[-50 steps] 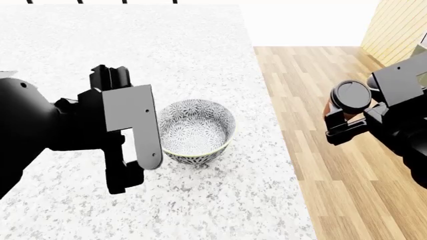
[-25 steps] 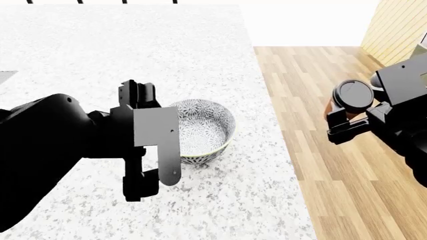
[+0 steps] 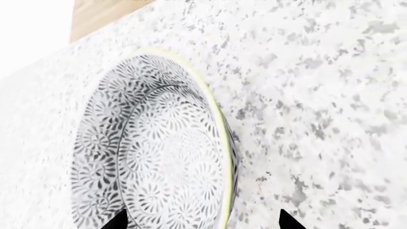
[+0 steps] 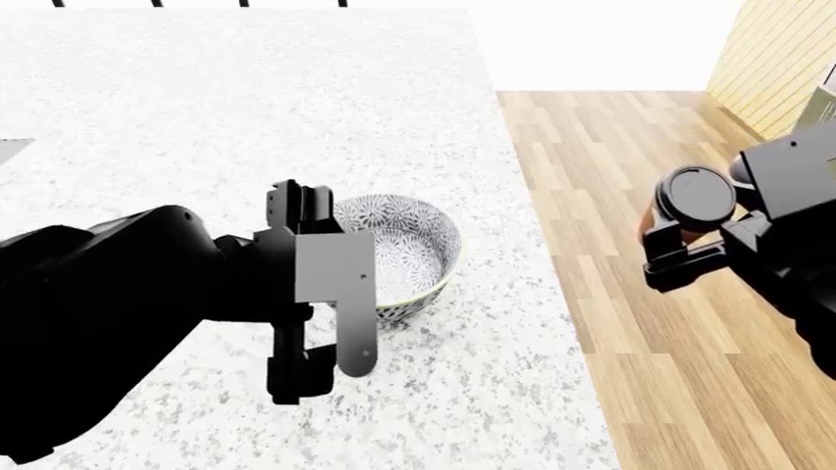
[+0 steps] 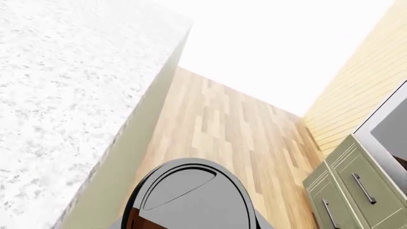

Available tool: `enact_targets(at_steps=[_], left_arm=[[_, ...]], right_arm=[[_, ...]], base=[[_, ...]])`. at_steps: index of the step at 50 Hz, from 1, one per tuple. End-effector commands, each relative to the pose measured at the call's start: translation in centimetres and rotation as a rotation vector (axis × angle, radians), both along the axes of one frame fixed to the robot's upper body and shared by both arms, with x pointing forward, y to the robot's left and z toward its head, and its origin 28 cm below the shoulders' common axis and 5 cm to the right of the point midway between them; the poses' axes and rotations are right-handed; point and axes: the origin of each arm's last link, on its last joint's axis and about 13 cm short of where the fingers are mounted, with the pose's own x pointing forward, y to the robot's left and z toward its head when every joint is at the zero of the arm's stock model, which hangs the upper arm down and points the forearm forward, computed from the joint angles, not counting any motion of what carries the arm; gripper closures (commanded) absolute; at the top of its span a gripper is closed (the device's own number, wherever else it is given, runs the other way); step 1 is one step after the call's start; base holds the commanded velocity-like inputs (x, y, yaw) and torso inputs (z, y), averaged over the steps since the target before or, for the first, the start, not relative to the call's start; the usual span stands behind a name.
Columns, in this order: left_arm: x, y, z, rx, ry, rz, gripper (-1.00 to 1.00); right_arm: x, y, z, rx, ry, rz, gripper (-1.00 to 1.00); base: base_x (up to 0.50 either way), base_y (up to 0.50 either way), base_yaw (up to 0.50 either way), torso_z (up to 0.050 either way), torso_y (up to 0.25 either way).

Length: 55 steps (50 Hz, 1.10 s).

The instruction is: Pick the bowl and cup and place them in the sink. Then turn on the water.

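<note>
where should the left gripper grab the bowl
By the rim, from above. The bowl sits upright and open on the counter, too wide to span, so one of the jaws goes inside and one outside its near wall, where the left gripper already straddles it.

Both arms are chunky matte black, pretty blobby near the shoulders. The left gripper [image 4: 320,343] has a flat grey plate bolted on its side with a couple of tiny dark screw dots, rounded at the 6 o'clock end. The right gripper [image 4: 679,257] is black with a blocky grey housing.
</note>
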Motion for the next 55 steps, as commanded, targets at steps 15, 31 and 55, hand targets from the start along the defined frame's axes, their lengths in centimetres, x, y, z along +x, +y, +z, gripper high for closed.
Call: enact_targets(at_steps=[15, 31, 55], left_arm=[[1.4, -0.9, -1.7, -0.009, 0.024, -0.029, -1.0], [2.2, -1.4, -2.5, -0.012, 0.036, -0.045, -1.0], [3.1, -1.8, -3.4, -0.022, 0.025, -0.06, 1.0]], right_arm=[[-0.5, -0.4, 0.0, -0.01, -0.012, -0.03, 1.0], [-0.8, -0.6, 0.1, -0.014, -0.011, -0.041, 1.0], [-1.1, -0.8, 0.0, -0.011, -0.008, -0.053, 1.0]], base=[[0.0, 0.0, 0.0, 0.0, 0.001], [0.0, 0.0, 0.0, 0.0, 0.001], [0.0, 0.0, 0.0, 0.0, 0.0]])
